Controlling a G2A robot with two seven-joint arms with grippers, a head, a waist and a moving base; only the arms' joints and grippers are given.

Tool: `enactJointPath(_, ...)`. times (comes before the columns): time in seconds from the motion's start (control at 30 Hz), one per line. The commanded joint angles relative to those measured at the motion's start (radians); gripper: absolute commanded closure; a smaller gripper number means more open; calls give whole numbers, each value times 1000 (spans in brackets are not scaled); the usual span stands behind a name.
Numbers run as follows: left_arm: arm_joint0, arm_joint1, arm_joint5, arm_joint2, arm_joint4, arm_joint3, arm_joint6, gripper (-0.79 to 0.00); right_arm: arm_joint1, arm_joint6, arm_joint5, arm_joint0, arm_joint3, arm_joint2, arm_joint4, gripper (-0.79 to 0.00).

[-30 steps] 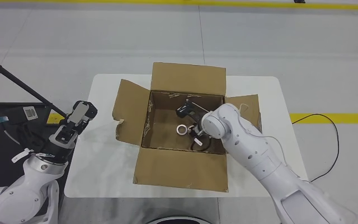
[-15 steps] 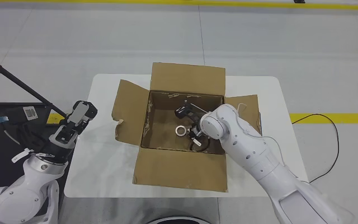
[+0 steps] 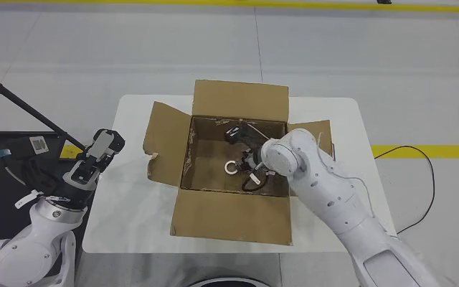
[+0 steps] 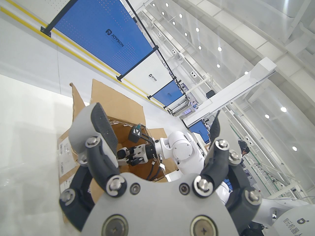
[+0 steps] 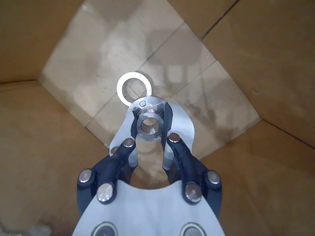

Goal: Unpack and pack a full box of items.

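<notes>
**Cardboard box** [image 3: 233, 212], one. Stands at the middle of the white desk [image 3: 129, 204], open on top, all four flaps folded outward. Brown inside, the floor made of its meeting bottom flaps.

**Flanged metal bushing** [image 5: 149, 125], one. A short steel sleeve with a round bore, backed by a wider disc flange with one small hole. It is inside the box above the floor, clamped across the sleeve by the right pincer.

**Flat metal ring** [image 5: 134, 75], one. A plain washer-like ring lying flat on the box floor. In the right wrist view it sits just beyond the bushing's flange, which overlaps its near edge. Whether the two touch cannot be told.

**Right pincer** [image 5: 149, 119], one. It reaches down into the box, with both fingers narrowed onto the bushing, one on each side.

**Left pincer** [image 4: 157, 114], one. It is off the desk's left edge, well apart from the box and angled up toward it. Its fingers are spread wide, with nothing between them.
</notes>
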Motion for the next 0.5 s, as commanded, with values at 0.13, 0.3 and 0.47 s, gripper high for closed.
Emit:
enactJointPath(0.13,0,0,0,0,0,0,0,-785,36,34,-10,-75,-197,128,30,0)
enactJointPath(0.3,0,0,0,0,0,0,0,-785,63,0,-24,-157,-347,256,102,0)
enactJointPath(0.47,0,0,0,0,0,0,0,-785,82,-86,-62,-244,-459,392,226,0)
